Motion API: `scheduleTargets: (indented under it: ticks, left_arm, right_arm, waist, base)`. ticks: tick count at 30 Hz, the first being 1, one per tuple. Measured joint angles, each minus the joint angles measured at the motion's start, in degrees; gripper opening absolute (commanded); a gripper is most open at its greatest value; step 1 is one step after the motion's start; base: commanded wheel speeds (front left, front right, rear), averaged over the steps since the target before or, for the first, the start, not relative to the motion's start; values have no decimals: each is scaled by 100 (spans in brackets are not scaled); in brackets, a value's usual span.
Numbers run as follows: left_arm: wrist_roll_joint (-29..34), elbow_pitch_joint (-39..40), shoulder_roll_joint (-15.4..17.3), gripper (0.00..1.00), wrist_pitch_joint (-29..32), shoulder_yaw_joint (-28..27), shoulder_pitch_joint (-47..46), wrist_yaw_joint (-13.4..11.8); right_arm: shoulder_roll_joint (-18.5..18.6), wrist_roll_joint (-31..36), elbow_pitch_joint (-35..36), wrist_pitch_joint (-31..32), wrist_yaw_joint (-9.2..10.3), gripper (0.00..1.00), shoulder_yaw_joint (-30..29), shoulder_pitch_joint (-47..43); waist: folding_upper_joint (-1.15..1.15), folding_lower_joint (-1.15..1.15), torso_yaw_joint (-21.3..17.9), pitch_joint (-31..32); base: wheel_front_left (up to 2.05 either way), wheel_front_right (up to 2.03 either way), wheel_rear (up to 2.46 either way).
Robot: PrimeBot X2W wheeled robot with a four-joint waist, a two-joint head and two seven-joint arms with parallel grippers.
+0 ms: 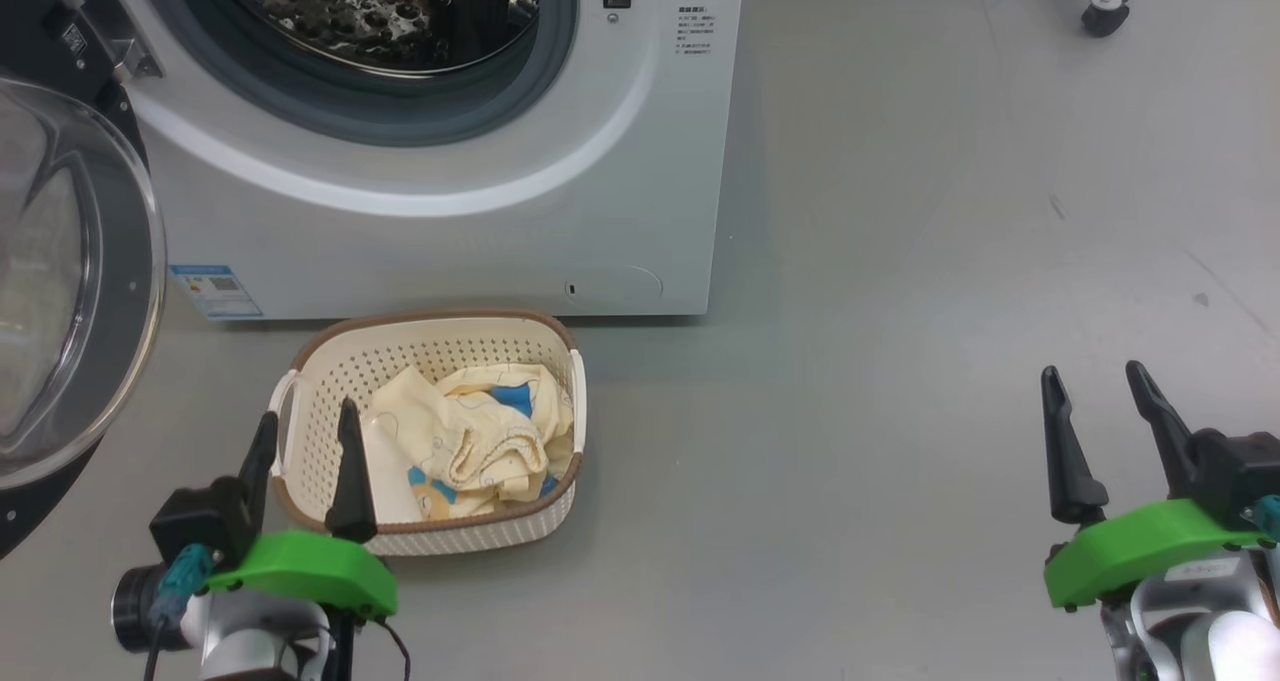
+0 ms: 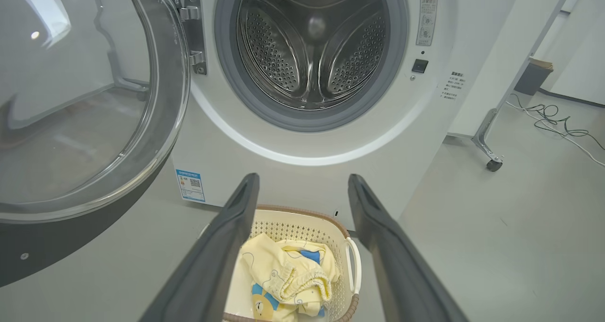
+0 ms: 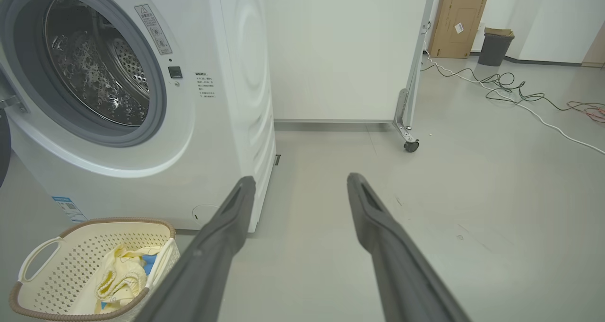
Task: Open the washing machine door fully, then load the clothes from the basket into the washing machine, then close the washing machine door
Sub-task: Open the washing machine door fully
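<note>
- On the grey floor, just in front of the big white front-loading washing machine, a small cream perforated plastic basket with a brown rim and white side handles is set.
- Pale yellow soft clothes printed with blue patches are heaped inside the basket, mostly toward its right half.
- The large round porthole door, clear glass bowl in a black rim, is swung wide open at the machine's left side, so the steel perforated drum is exposed.
- The left gripper is held over the basket's left end, its two long dark fingers spread apart and empty.
- The right gripper is held well apart to the right, over bare floor, its fingers likewise spread and empty.
- A blue energy sticker is seen at the machine's lower front corner, near the door.
</note>
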State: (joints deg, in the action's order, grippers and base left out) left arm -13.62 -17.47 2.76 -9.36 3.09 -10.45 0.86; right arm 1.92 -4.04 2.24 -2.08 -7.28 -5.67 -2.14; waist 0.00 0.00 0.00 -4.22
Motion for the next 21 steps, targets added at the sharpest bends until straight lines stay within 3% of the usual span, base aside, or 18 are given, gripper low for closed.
scheduleTargets:
  ticks: [10, 21]
  left_arm:
    - [141, -122, 24, 100, 89, 101, -11, -200]
    - [175, -207, 46, 100, 70, 162, -13, -207]
  right_arm:
    - [0, -26, 27, 0, 0, 100, -40, -2]
    - [0, -58, 45, 0, 0, 100, -59, -24]
  waist:
    - [0, 0, 19, 21]
    - [0, 0, 67, 66]
  base:
    - [0, 0, 0]
    - [0, 0, 0]
